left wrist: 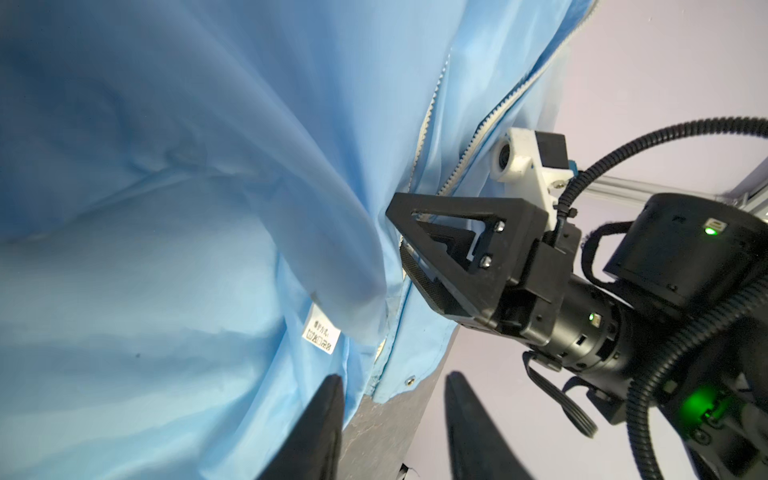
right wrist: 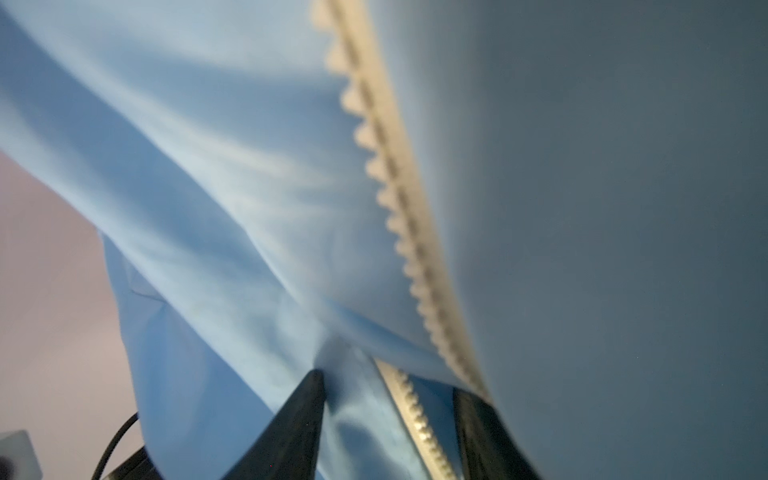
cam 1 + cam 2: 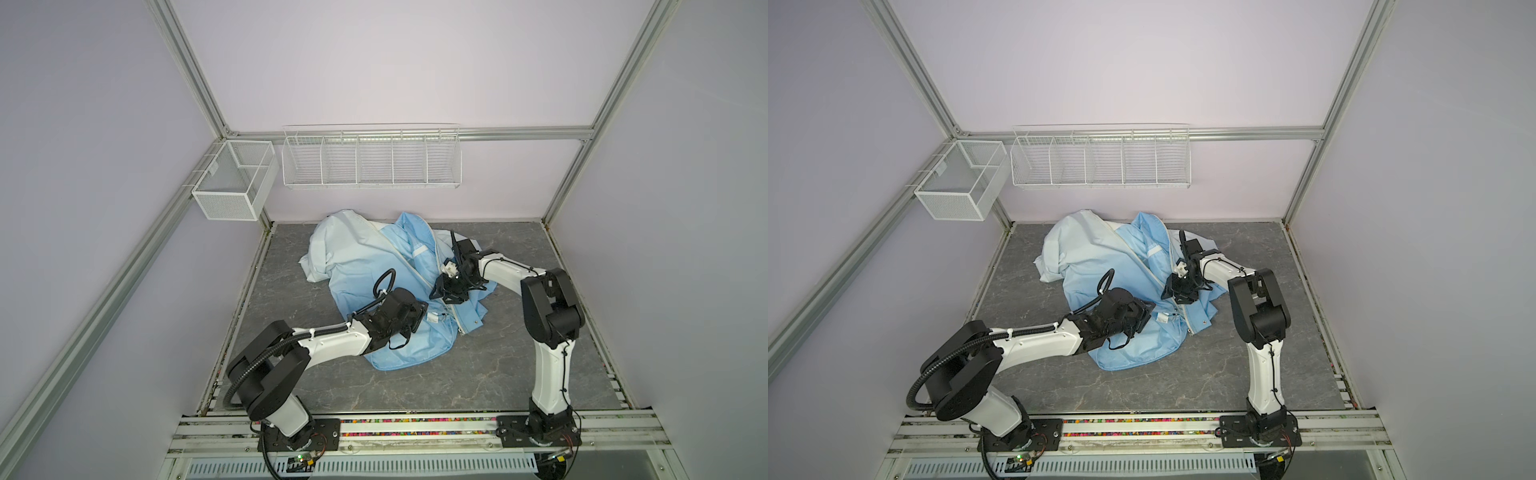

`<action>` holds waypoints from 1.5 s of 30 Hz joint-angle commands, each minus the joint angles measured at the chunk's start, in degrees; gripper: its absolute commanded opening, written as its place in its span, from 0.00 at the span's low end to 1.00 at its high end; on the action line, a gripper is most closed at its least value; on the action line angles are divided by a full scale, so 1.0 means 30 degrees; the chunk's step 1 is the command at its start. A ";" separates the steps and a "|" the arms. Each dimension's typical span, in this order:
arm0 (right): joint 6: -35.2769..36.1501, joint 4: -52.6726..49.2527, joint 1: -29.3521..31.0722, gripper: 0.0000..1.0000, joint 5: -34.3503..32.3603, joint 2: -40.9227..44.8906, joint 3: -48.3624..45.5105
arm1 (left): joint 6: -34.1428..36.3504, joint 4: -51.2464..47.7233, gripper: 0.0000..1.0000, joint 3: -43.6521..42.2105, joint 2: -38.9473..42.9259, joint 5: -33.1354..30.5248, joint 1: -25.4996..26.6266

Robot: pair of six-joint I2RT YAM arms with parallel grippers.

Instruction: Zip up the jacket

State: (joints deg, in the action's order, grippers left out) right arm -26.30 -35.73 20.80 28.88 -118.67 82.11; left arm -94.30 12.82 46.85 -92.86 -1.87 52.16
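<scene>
Straddling the zipper (image 2: 397,199) edge, your right claw (image 2: 388,386) stands spread, not pinching; only the wrist views show this. Your left claw (image 1: 392,399) gapes empty beside the hem of the jacket (image 1: 166,291). Both top views show it crumpled on the table (image 3: 415,382), under both arms.

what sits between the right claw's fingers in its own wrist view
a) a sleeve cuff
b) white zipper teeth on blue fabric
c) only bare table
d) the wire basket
b: in the right wrist view a strip of white zipper teeth on the jacket runs through the gap of the right claw, between its dark fingers.
</scene>
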 commanded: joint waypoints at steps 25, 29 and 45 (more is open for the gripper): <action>-0.3824 0.1535 0.0707 0.08 0.4804 0.3743 -0.1948 | -0.1283 0.9627 0.50 -0.2458 -0.2303 -0.4254 0.1514; -0.3377 0.1059 0.0714 0.08 0.4510 0.3700 -0.1798 | -0.0296 0.9552 0.48 -0.2063 -0.2272 -0.3222 0.1114; -0.2218 -0.0312 0.0755 0.08 0.3908 0.3347 -0.0981 | 0.2217 0.7086 0.37 0.0897 -0.3628 0.1500 -0.0022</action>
State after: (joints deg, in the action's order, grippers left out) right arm -34.11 -33.63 21.96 38.20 -109.38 77.69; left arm -90.37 35.70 46.94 -102.32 -1.69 51.99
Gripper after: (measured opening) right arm 0.076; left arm 0.383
